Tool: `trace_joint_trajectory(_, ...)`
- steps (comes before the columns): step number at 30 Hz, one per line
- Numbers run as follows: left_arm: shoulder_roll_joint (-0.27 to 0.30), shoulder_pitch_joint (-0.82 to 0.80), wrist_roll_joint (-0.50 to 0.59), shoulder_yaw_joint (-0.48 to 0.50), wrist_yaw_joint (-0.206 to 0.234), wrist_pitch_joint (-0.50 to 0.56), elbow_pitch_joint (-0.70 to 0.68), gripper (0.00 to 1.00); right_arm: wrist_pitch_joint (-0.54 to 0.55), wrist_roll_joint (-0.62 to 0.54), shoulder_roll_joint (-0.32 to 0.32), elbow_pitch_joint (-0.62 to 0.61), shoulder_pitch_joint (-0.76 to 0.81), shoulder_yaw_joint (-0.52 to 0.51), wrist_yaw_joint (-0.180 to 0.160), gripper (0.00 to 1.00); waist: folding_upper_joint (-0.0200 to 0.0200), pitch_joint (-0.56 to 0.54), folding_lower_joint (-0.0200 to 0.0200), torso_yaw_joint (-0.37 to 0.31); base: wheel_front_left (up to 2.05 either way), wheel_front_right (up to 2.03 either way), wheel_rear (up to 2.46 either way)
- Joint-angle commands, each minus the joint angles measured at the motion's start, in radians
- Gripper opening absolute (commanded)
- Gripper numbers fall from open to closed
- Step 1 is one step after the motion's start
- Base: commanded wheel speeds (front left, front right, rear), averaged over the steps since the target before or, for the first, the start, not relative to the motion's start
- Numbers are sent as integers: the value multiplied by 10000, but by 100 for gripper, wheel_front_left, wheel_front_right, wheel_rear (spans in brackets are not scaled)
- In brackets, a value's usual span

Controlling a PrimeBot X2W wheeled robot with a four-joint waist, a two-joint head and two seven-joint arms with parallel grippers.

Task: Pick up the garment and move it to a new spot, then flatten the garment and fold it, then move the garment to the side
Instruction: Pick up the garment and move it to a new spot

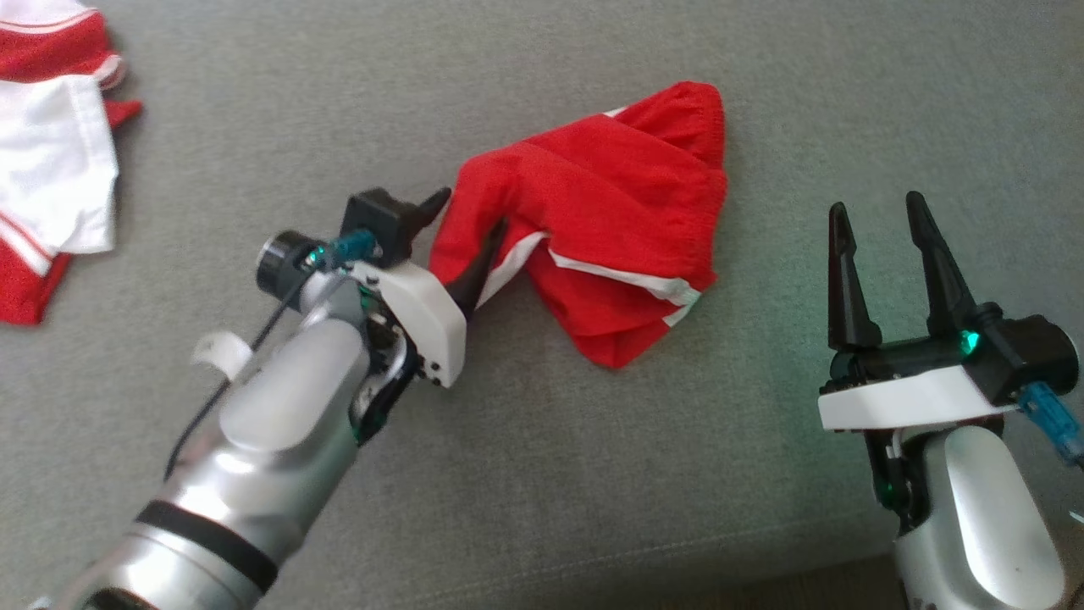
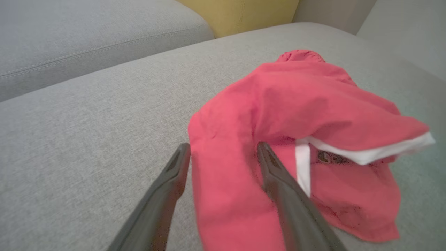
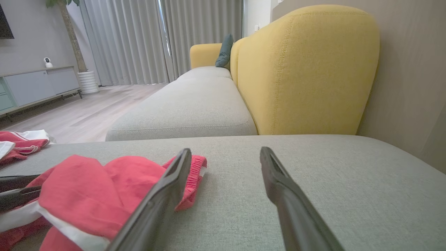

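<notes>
The garment (image 1: 51, 161), a red jersey with white sleeves and striped trim, lies crumpled at the far left of the grey cushion, apart from both grippers; its edge (image 3: 21, 143) is at the left of the right wrist view. My left gripper (image 1: 461, 237) is open, its fingers either side of a fold of a smaller red garment with white edging (image 1: 593, 229) at the cushion's middle. In the left wrist view that cloth (image 2: 296, 115) lies between and beyond the spread left gripper (image 2: 223, 150). My right gripper (image 1: 876, 212) stands open to the right with nothing in it, also seen as (image 3: 225, 153).
Everything rests on a grey sofa cushion (image 1: 542, 474), whose front edge runs along the bottom right. Behind it are a yellow backrest (image 3: 306, 69), another grey seat (image 3: 188, 111), wooden floor and a low cabinet (image 3: 38, 83) at the far left.
</notes>
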Motion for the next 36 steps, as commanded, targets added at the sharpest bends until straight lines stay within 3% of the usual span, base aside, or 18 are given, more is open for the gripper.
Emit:
trace_joint_trajectory(1, 44, -148, -47, 395, 63, -266, -183, 100, -109, -13, -33, -281, -27, 226, 75, 100, 0, -150, 0, 173, 0, 0, 0)
trace_joint_trajectory(11, -79, 874, -137, 1035, 616, -1212, -666, 100, -109, -193, -33, -53, 246, 181, 75, 100, 0, -1129, 0, 906, 0, 0, 0)
trace_joint_trajectory(19, 19, 3286, 661, 2691, 1667, -1248, -3142, 100, -109, -116, -33, 250, 843, -39, 75, 100, 0, -2171, 0, 1675, 0, 0, 0)
trace_joint_trajectory(25, -49, 4948, 1382, 3670, 2062, -1250, -4341, 100, -109, -55, -33, 383, 1269, -147, 75, 100, 0, -2608, 0, 2051, 0, 0, 0)
trace_joint_trajectory(36, -444, 6739, 2107, 4867, 2099, -1251, -5159, 100, -109, 203, -33, 534, 1789, -200, 75, 100, 0, -3032, 0, 2243, 0, 0, 0)
